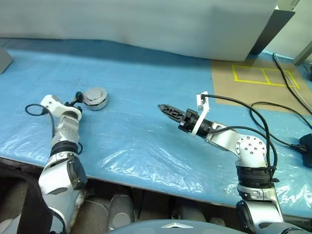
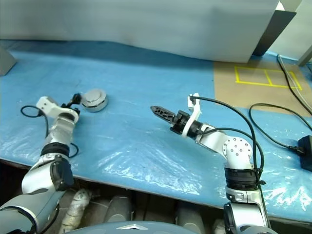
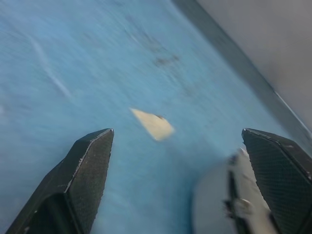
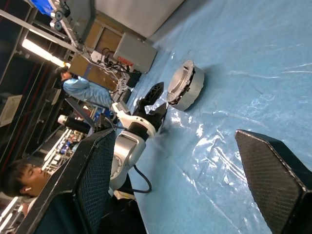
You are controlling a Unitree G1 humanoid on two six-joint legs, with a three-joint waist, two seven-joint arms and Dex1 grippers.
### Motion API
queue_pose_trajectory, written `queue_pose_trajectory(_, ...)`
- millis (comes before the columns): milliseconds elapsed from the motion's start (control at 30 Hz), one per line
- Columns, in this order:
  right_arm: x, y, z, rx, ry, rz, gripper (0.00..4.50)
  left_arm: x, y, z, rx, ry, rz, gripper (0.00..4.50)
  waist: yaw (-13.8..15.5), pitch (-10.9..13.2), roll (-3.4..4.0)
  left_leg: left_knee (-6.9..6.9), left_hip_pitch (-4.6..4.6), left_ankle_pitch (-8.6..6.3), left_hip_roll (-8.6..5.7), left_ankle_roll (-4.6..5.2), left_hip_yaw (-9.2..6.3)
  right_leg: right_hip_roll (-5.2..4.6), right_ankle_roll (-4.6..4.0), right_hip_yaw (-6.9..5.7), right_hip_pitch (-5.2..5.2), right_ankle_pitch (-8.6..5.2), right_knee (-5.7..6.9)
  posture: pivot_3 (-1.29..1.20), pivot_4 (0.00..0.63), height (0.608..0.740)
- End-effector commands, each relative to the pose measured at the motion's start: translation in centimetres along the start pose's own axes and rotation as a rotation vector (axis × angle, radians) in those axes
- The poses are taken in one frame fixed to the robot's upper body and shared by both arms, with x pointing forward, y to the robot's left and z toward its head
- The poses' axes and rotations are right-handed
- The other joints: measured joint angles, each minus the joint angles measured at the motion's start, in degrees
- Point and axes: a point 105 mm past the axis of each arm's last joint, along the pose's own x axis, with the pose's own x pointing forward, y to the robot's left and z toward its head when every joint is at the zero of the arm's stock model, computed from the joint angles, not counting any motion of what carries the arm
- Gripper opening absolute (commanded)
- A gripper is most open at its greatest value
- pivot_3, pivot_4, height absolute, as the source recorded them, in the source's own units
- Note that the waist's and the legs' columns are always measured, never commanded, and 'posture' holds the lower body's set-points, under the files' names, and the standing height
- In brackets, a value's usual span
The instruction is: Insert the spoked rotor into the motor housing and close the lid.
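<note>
- One blue plastic-covered table (image 1: 146,97), spanning the head views; one tan board with yellow tape (image 1: 258,78) at the far right.
- Two people (image 4: 80,90) in the background, visible from the right wrist.
- One right gripper (image 1: 168,110), hovering mid-table, pointing left, fingers released, empty.
- One left gripper (image 2: 76,101), fingers spread wide, empty, just beside the housing.
- One motor housing (image 1: 95,98), lid (image 4: 178,83) closed, lying flat at far left, axis vertical.
- One tan scrap (image 3: 153,124), visible from the left wrist.
</note>
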Motion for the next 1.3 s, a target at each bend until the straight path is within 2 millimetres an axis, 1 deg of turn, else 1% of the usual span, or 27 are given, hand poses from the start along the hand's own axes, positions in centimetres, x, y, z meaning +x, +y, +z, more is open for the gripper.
queue_pose_trajectory(33, 0.1, 1.0, 0.6, -0.032, -0.005, 0.045, 4.09, 0.1, -0.2, 3.4, 0.038, -0.113, -0.011, 4.47, 0.2, 0.0, -0.03, 0.00, -0.06, 0.00, 0.00, 0.00, 0.00, -0.01, 0.00, -0.02, 0.00, 0.00, -0.03, 0.00, 0.150, 0.740)
queue_pose_trajectory(67, 0.1, 1.1, 0.7, -0.043, -0.006, 0.045, 4.09, 0.2, -2.0, 3.9, 0.053, -0.130, -0.086, 4.47, 0.5, 0.0, -0.05, 0.01, -0.10, 0.00, 0.00, 0.00, 0.00, -0.01, 0.00, -0.04, -0.03, 0.00, -0.04, 0.00, 0.150, 0.740)
queue_pose_trajectory(100, 0.1, 1.1, 0.8, -0.060, -0.012, 0.042, 4.09, 0.1, -3.9, 3.8, 0.054, -0.126, -0.159, 4.47, 0.6, 0.0, -0.06, 0.02, -0.18, 0.00, 0.00, 0.00, -0.03, -0.01, 0.01, -0.07, -0.04, 0.00, -0.04, 0.00, 0.150, 0.740)
queue_pose_trajectory(133, 0.0, 1.0, 1.5, -0.120, -0.050, 0.021, 4.09, -0.3, -7.4, 2.7, 0.072, -0.099, -0.300, 4.47, 1.4, 0.1, -0.11, 0.03, -0.20, 0.00, 0.00, 0.00, -0.03, -0.02, 0.01, -0.08, -0.04, 0.00, -0.04, 0.00, 0.150, 0.740)
queue_pose_trajectory(167, -0.2, 0.9, 2.1, -0.199, -0.087, -0.001, 4.09, -1.1, -10.9, 1.3, 0.037, -0.056, -0.421, 4.47, 2.1, 0.1, -0.12, 0.10, -0.34, 0.00, 0.01, 0.00, -0.05, -0.05, 0.01, -0.11, -0.09, 0.00, -0.04, 0.00, 0.150, 0.740)
queue_pose_trajectory(200, -0.4, 0.9, 2.4, -0.267, -0.111, -0.018, 4.09, -2.1, -13.8, 0.3, -0.003, -0.016, -0.527, 4.47, 2.6, 0.1, -0.12, 0.13, -0.41, 0.00, -0.02, 0.00, -0.04, -0.13, 0.01, -0.14, -0.09, 0.00, -0.03, 0.00, 0.150, 0.740)
queue_pose_trajectory(233, -0.5, 0.9, 2.6, -0.316, -0.131, -0.025, 4.09, -3.5, -16.9, -0.5, -0.011, 0.015, -0.657, 4.47, 3.2, 0.1, -0.11, 0.16, -0.48, 0.00, 0.01, 0.00, -0.04, -0.24, 0.01, -0.18, -0.10, 0.00, 0.00, 0.00, 0.150, 0.740)
queue_pose_trajectory(267, -0.6, 0.8, 2.5, -0.332, -0.135, -0.032, 4.09, -5.1, -19.5, -1.2, -0.020, 0.046, -0.772, 4.47, 3.4, 0.1, -0.13, 0.18, -0.54, 0.00, -0.02, 0.00, 0.00, -0.40, 0.02, -0.22, -0.11, 0.01, 0.03, 0.00, 0.150, 0.740)
queue_pose_trajectory(300, -0.6, 0.5, 2.4, -0.356, -0.136, -0.050, 4.09, -6.6, -21.5, -1.8, -0.023, 0.080, -0.872, 4.47, 3.3, 0.1, -0.18, 0.22, -0.59, 0.01, -0.08, 0.00, 0.03, -0.48, 0.07, -0.21, -0.10, 0.04, 0.02, 0.00, 0.150, 0.740)
queue_pose_trajectory(333, -0.6, 0.2, 2.4, -0.376, -0.140, -0.070, 4.09, -7.9, -22.9, -2.4, -0.021, 0.109, -0.951, 4.47, 3.1, 0.1, -0.20, 0.24, -0.62, 0.01, -0.11, 0.01, 0.08, -0.56, 0.14, -0.21, -0.13, 0.08, -0.01, 0.00, 0.150, 0.740)
queue_pose_trajectory(367, -0.6, -0.2, 2.5, -0.388, -0.154, -0.095, 4.09, -9.0, -24.0, -3.1, 0.004, 0.138, -1.017, 4.47, 2.6, 0.1, -0.20, 0.24, -0.62, 0.01, -0.18, 0.01, 0.10, -0.61, 0.15, -0.21, -0.17, 0.09, -0.01, 0.00, 0.150, 0.740)
queue_pose_trajectory(400, -0.7, -0.6, 2.8, -0.407, -0.170, -0.127, 4.09, -10.0, -24.6, -4.0, 0.030, 0.173, -1.076, 4.47, 2.0, 0.1, -0.20, 0.21, -0.60, 0.01, -0.39, 0.01, 0.11, -0.63, 0.16, -0.18, -0.23, 0.10, 0.00, 0.00, 0.150, 0.740)
queue_pose_trajectory(433, -0.8, -1.0, 3.1, -0.430, -0.182, -0.156, 4.09, -10.8, -24.9, -4.7, 0.052, 0.202, -1.122, 4.47, 1.4, 0.1, -0.18, 0.17, -0.58, 0.01, -0.39, 0.02, 0.11, -0.61, 0.16, -0.15, -0.29, 0.10, 0.04, 0.00, 0.150, 0.740)
queue_pose_trajectory(467, -1.0, -1.4, 3.4, -0.485, -0.186, -0.200, 4.09, -11.7, -25.0, -5.9, 0.108, 0.248, -1.169, 4.47, 0.6, 0.1, -0.13, 0.12, -0.56, 0.01, -0.38, 0.02, 0.12, -0.54, 0.15, -0.11, -0.37, 0.10, 0.07, 0.00, 0.150, 0.740)
queue_pose_trajectory(533, -1.4, -2.5, 3.5, -0.571, -0.168, -0.286, 4.09, -13.2, -24.3, -8.8, 0.262, 0.352, -1.229, 4.47, -0.2, 0.1, -0.07, 0.08, -0.49, 0.02, -0.22, 0.02, 0.12, -0.31, 0.14, -0.04, -0.38, 0.09, 0.04, 0.00, 0.150, 0.740)
queue_pose_trajectory(567, -1.6, -3.1, 3.4, -0.599, -0.150, -0.327, 4.09, -13.6, -23.9, -9.8, 0.312, 0.387, -1.243, 4.47, -0.3, 0.0, -0.05, 0.06, -0.45, 0.01, -0.16, 0.02, 0.13, -0.24, 0.13, -0.02, -0.37, 0.09, 0.03, 0.00, 0.150, 0.740)
queue_pose_trajectory(633, -2.3, -4.5, 3.0, -0.657, -0.114, -0.412, 4.09, -14.8, -23.0, -11.1, 0.415, 0.438, -1.312, 4.47, -0.3, 0.1, -0.03, 0.05, -0.46, 0.01, -0.03, 0.02, 0.13, -0.06, 0.12, 0.03, -0.40, 0.09, 0.00, 0.00, 0.150, 0.740)
queue_pose_trajectory(700, -3.4, -5.3, 3.1, -0.610, -0.149, -0.454, 4.09, -15.5, -22.0, -12.2, 0.501, 0.461, -1.359, 4.47, -0.1, 0.1, -0.02, 0.04, -0.52, 0.01, 0.01, 0.02, 0.11, 0.00, 0.12, 0.03, -0.44, 0.09, -0.02, 0.00, 0.150, 0.740)
queue_pose_trajectory(767, -4.1, -5.6, 3.4, -0.596, -0.188, -0.485, 4.09, -15.6, -21.8, -12.4, 0.511, 0.478, -1.364, 4.47, 0.1, 0.1, 0.07, 0.05, -0.54, 0.01, -0.02, 0.02, 0.11, -0.01, 0.11, 0.07, -0.44, 0.09, -0.03, 0.00, 0.150, 0.740)
queue_pose_trajectory(867, -4.3, -5.8, 3.7, -0.610, -0.220, -0.535, 4.09, -15.3, -22.5, -12.2, 0.466, 0.473, -1.344, 4.47, 0.1, 0.2, 0.14, 0.12, -0.53, 0.01, -0.07, 0.02, 0.13, -0.09, 0.11, 0.10, -0.38, 0.10, 0.01, 0.00, 0.150, 0.740)
queue_pose_trajectory(967, -3.9, -6.2, 3.8, -0.651, -0.226, -0.588, 4.09, -15.0, -23.1, -12.1, 0.468, 0.453, -1.337, 4.47, 0.0, 0.2, 0.14, 0.19, -0.49, 0.02, -0.06, 0.04, 0.14, -0.12, 0.10, 0.10, -0.31, 0.10, 0.03, 0.00, 0.150, 0.740)
queue_pose_trajectory(1100, -3.2, -6.7, 3.8, -0.694, -0.214, -0.627, 4.09, -14.9, -23.2, -12.2, 0.489, 0.435, -1.329, 4.47, -0.3, 0.2, 0.18, 0.20, -0.39, 0.04, -0.04, 0.07, 0.19, -0.10, 0.04, 0.14, -0.32, 0.13, 0.05, 0.00, 0.150, 0.740)
queue_pose_trajectory(1167, -2.8, -6.3, 4.3, -0.691, -0.239, -0.606, 4.09, -15.3, -23.2, -12.1, 0.493, 0.431, -1.354, 4.47, -0.3, 0.2, 0.20, 0.17, -0.39, 0.04, -0.01, 0.07, 0.19, -0.05, 0.02, 0.14, -0.34, 0.15, 0.06, 0.00, 0.150, 0.740)
queue_pose_trajectory(1233, -2.5, -6.0, 4.7, -0.698, -0.257, -0.597, 4.09, -15.2, -22.8, -12.1, 0.508, 0.435, -1.354, 4.47, -0.2, 0.2, 0.21, 0.14, -0.40, 0.04, -0.01, 0.07, 0.19, -0.05, 0.02, 0.14, -0.36, 0.15, 0.06, 0.00, 0.150, 0.740)
queue_pose_trajectory(1300, -2.4, -5.5, 5.3, -0.660, -0.303, -0.573, 4.09, -15.1, -22.6, -11.9, 0.484, 0.453, -1.347, 4.47, -0.1, 0.2, 0.22, 0.13, -0.43, 0.04, -0.02, 0.07, 0.19, -0.05, 0.02, 0.13, -0.36, 0.15, 0.04, 0.00, 0.150, 0.740)
